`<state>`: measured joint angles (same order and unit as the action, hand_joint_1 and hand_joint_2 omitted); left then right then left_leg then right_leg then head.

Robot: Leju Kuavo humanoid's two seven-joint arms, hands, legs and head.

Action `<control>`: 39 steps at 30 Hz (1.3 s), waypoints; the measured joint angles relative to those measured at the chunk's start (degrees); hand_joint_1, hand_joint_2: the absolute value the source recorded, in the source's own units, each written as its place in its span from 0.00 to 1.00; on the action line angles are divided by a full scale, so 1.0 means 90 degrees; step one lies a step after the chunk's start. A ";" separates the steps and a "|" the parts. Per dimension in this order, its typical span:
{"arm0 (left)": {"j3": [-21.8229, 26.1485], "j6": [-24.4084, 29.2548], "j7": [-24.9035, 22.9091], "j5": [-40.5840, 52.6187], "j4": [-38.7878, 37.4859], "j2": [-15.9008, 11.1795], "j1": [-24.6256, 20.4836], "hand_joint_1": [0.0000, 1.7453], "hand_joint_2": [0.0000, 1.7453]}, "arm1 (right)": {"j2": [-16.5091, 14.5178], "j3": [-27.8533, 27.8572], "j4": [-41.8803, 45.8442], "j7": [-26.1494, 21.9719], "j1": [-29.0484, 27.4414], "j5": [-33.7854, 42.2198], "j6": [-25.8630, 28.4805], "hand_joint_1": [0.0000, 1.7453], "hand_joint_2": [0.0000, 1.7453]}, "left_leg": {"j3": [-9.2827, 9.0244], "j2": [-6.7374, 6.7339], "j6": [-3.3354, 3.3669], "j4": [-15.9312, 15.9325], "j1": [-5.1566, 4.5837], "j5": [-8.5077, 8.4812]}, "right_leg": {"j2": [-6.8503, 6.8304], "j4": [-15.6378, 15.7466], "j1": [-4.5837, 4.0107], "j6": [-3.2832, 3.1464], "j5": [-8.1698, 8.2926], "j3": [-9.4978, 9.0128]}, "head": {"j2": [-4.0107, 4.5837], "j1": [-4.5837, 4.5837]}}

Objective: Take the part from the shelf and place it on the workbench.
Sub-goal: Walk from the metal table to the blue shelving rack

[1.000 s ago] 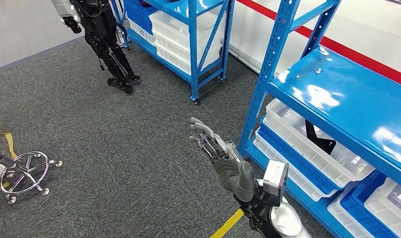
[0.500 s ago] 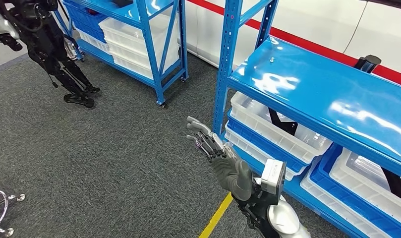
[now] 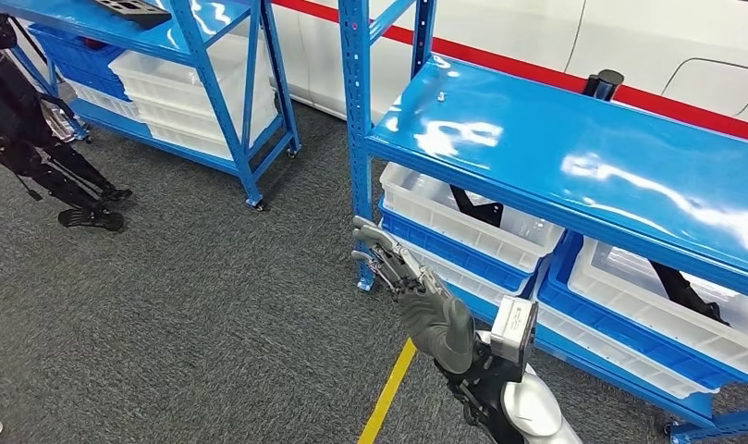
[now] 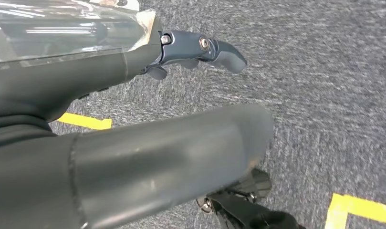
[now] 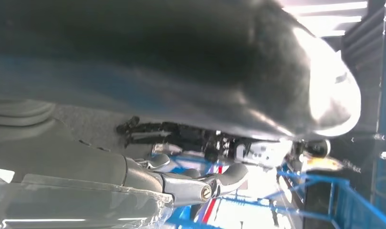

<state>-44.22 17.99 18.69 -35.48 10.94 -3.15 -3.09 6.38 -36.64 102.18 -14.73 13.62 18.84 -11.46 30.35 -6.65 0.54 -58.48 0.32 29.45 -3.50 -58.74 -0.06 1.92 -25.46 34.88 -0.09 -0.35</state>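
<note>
Up front, the right hand [image 3: 416, 287] hangs over the grey carpet [image 3: 194, 314] with fingers spread and nothing in them, near the blue shelf [image 3: 573, 157]. Black parts [image 3: 476, 205] lie in its white bins [image 3: 462, 227] (lower level). Left hand [image 4: 133, 157] holds nothing over carpet.

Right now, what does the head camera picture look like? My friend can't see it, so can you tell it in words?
The robot's right hand is raised with nothing in it, fingers apart, over grey carpet beside a blue shelf rack. White bins in blue trays sit under the rack's shiny blue top. A yellow floor line runs below the hand, and a second blue rack stands farther off.
</note>
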 joint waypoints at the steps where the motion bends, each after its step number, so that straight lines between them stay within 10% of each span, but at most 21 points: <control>1: -0.0001 -0.0001 -0.0001 0.0004 0.0001 0.0001 -0.0011 0.00 0.00 | 0.0001 0.0001 0.0001 -0.0001 -0.0002 0.0002 -0.0001 0.00 0.00 | -0.0020 -0.0016 -0.0037 -0.0003 0.0016 0.0026 | 0.0085 0.0015 0.0039 -0.0039 0.0011 -0.0007 | 0.0000 0.0002; 5: -0.0006 -0.0001 -0.0001 0.0017 0.0003 0.0008 -0.0025 0.00 0.00 | -0.0011 -0.0001 0.0000 -0.0006 0.0019 0.0021 -0.0013 0.00 0.00 | 0.0402 0.0584 -0.0134 -0.0968 0.0068 0.0601 | 0.0388 0.0063 0.0137 -0.0202 0.0043 -0.0041 | 0.0000 0.0051; 8: -0.0009 0.0000 -0.0004 0.0018 0.0001 0.0008 0.0003 0.00 0.00 | -0.0015 -0.0008 -0.0006 -0.0004 0.0001 0.0022 -0.0023 0.00 0.00 | 0.0900 0.0751 -0.0154 -0.1793 0.0079 0.0786 | 0.0651 0.0058 0.0123 -0.0233 0.0045 -0.0044 | 0.0000 0.0065; 12: -0.0010 -0.0001 -0.0004 0.0018 -0.0001 -0.0001 0.0003 0.00 0.00 | -0.0016 -0.0016 -0.0007 -0.0004 0.0000 0.0022 -0.0023 0.00 0.00 | 0.0353 0.1059 -0.0145 -0.0428 0.0158 -0.0024 | 0.0974 0.0040 0.0108 -0.0196 0.0047 -0.0074 | 0.0000 0.0067; 14: -0.0012 -0.0001 -0.0005 0.0018 -0.0001 -0.0001 0.0000 0.00 0.00 | -0.0024 -0.0018 -0.0007 -0.0004 0.0005 0.0022 -0.0023 0.00 0.00 | 0.0205 0.1206 -0.0112 -0.0076 0.0154 -0.0088 | 0.1107 0.0041 0.0089 -0.0113 0.0071 -0.0029 | 0.0000 0.0064; 16: -0.0014 -0.0001 -0.0005 0.0018 0.0001 0.0008 -0.0009 0.00 0.00 | -0.0029 -0.0016 -0.0007 -0.0003 0.0000 0.0022 -0.0023 0.00 0.00 | 0.0182 0.1076 -0.0024 -0.0032 0.0125 -0.0114 | 0.1197 0.0056 0.0097 -0.0015 0.0107 0.0027 | 0.0000 0.0064; 18: -0.0014 0.0001 -0.0005 0.0016 0.0002 0.0015 -0.0020 0.00 0.00 | -0.0026 -0.0009 -0.0006 -0.0002 0.0008 0.0025 -0.0023 0.00 0.00 | 0.0144 0.0920 0.0084 0.0019 0.0127 -0.0167 | 0.0957 -0.0149 0.0082 0.0012 0.0016 0.0168 | 0.0000 0.0042; 20: -0.0013 0.0025 -0.0005 0.0009 0.0001 0.0016 -0.0008 0.00 0.00 | -0.0026 -0.0006 -0.0005 0.0003 0.0021 0.0029 -0.0024 0.00 0.00 | 0.0131 0.0752 0.0147 0.0044 0.0117 -0.0188 | 0.0597 -0.0837 0.0071 -0.0027 -0.0282 0.0522 | 0.0000 0.0006; 23: -0.0013 0.0092 -0.0005 -0.0007 0.0001 0.0038 0.0020 0.00 0.00 | -0.0018 -0.0009 -0.0009 0.0011 0.0004 0.0031 -0.0026 0.00 0.00 | 0.0139 0.0485 0.0166 0.0041 0.0095 -0.0173 | 0.0464 -0.1769 0.0100 0.0007 -0.0574 0.0982 | 0.0000 -0.0011; 26: -0.0014 0.0139 -0.0005 -0.0021 0.0001 0.0078 0.0014 0.00 0.00 | -0.0012 -0.0009 -0.0010 0.0015 -0.0004 0.0025 -0.0026 0.00 0.00 | 0.0103 0.0297 0.0120 0.0038 0.0098 -0.0137 | 0.0326 -0.0784 0.0133 0.0161 -0.0208 0.0447 | 0.0000 -0.0019; 29: -0.0013 0.0165 -0.0005 -0.0052 0.0001 0.0093 -0.0004 0.00 0.00 | -0.0013 -0.0011 -0.0008 -0.0007 -0.0003 -0.0045 -0.0024 0.00 0.00 | 0.0066 0.0211 0.0012 0.0034 0.0057 -0.0082 | 0.0224 0.0035 0.0109 0.0118 0.0002 -0.0041 | 0.0000 -0.0007; 33: -0.0013 0.0177 -0.0005 -0.0062 0.0002 0.0102 -0.0029 0.00 0.00 | -0.0010 -0.0013 0.0008 -0.0020 -0.0001 -0.0104 -0.0017 0.00 0.00 | 0.0075 0.0328 -0.0120 -0.0073 0.0089 0.0033 | 0.0313 0.0060 0.0145 -0.0059 0.0019 -0.0060 | 0.0000 0.0010; 37: -0.0015 0.0177 -0.0005 -0.0066 0.0001 0.0111 0.0008 0.00 0.00 | -0.0023 -0.0019 0.0017 -0.0022 0.0003 -0.0111 -0.0012 0.00 0.00 | 0.0816 0.0722 -0.0176 -0.1552 0.0108 0.0756 | 0.0378 0.0072 0.0153 -0.0191 0.0014 -0.0067 | 0.0000 0.0042; 39: -0.0015 0.0178 -0.0005 -0.0067 0.0001 0.0112 0.0030 0.00 0.00 | -0.0024 -0.0024 0.0017 -0.0022 -0.0004 -0.0111 -0.0013 0.00 0.00 | 0.0983 0.0737 -0.0169 -0.1766 0.0109 0.0680 | 0.0434 0.0070 0.0135 -0.0194 0.0011 -0.0078 | 0.0000 0.0043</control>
<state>-44.35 19.60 18.64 -36.09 10.95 -2.15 -2.82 6.16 -36.86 102.33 -14.93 13.58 17.84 -11.58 39.19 -0.01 -0.98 -74.37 1.31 35.58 0.40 -58.10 1.16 0.18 -25.36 34.18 -0.09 0.04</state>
